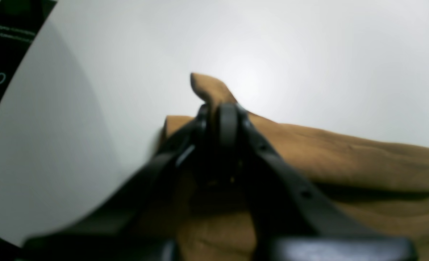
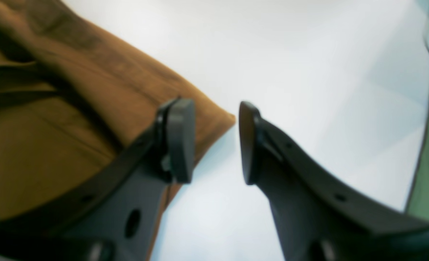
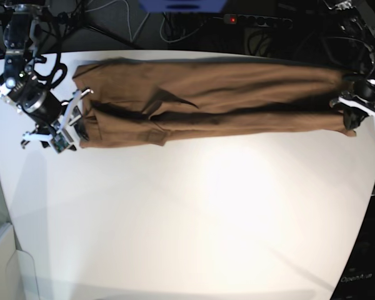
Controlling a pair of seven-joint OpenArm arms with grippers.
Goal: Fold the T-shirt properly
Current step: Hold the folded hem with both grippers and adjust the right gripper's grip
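A white counter (image 3: 194, 212) fills the view, dark cables and stands behind its far edge. The T-shirt (image 3: 212, 103) lies along that far edge as a long, narrow folded band, its long axis running side to side, nearly from one side edge to the other. The left claw (image 1: 220, 108) is clamped on the band's end corner, cloth poking out between the jaws. The right claw (image 2: 214, 141) stands partly open and holds nothing; the band's other end corner lies just beside and under one finger (image 2: 180, 139). Each arm is at its own end.
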